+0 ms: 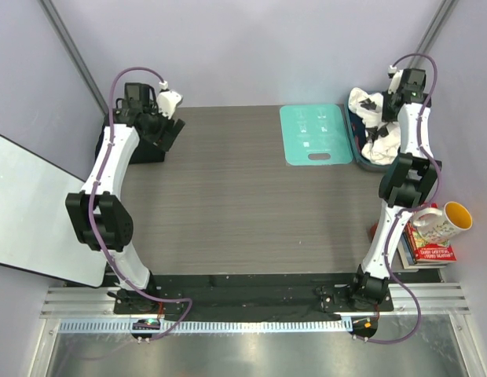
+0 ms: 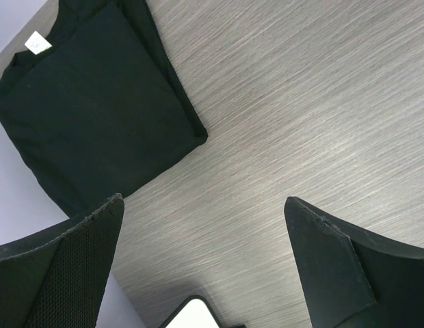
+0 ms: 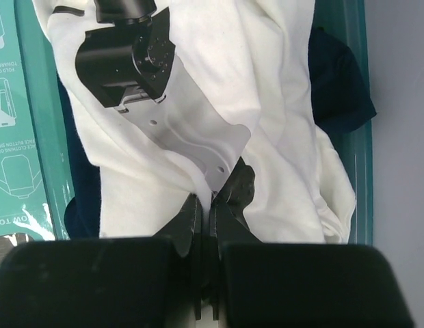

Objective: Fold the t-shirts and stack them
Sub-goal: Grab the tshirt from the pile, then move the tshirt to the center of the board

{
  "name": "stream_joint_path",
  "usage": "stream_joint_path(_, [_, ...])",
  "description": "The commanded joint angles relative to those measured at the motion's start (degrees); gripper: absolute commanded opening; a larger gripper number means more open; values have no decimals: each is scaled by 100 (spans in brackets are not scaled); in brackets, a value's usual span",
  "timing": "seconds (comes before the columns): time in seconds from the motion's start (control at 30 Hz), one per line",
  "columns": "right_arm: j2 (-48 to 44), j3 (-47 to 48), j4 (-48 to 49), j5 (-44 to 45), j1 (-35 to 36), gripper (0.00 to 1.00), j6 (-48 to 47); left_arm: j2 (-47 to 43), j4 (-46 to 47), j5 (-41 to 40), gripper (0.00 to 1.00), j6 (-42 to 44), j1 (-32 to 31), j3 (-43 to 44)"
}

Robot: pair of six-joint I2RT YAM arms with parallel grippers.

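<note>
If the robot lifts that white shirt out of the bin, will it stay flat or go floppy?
Probably floppy: the white shirt lies crumpled in soft folds in the bin, so it would likely droop from the right gripper pinching it. It looks thin, so probably light.

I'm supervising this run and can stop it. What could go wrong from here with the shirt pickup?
The right tool is shut on only a small fold of the white t-shirt; it may slip, or drag the dark cloth out of the bin. The mug on the books stands close beside the right arm; a swing back could knock it.
</note>
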Motion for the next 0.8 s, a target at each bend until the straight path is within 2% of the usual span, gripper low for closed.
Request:
stream_joint_path(0.0, [-1069,360,618,273,299,1,-88,-55,320,83,100,-100,-99,202])
stream_joint_path(0.13, [-1825,263,1578,495,695,1,-455,-134,645,57,100,-100,-275,62])
stream_joint_path(0.27, [-2519,271,2247,302,1073,1,-913,-248,1058,48,100,101,-407,-105])
stream_joint_path(0.4, [-3082,9,2292,-1047,1267,1,-913,-345,1454,-118,100,199,-504,-290])
stream_joint_path(0.57, [-4005,-852,2082,-2308,1574,1,-1098,-529,2209,-539,97,58,-557,-536])
stream_joint_path(0.67, [-4357,-1141,1380,-2835,1890,1,-1581,-793,2728,-812,90,84,-627,-843])
stream_joint_path(0.7, [-4480,-1318,1134,-2914,1943,16,-1677,-880,2877,-839,86,111,-636,-940])
stream_joint_path(0.73, [-4690,-1554,1045,-2611,2014,43,-1948,-968,3157,-848,86,146,-645,-1167])
stream_joint_path(0.77, [-4796,-2183,1079,-2364,2136,66,-2012,-1091,3229,-813,86,172,-662,-1256])
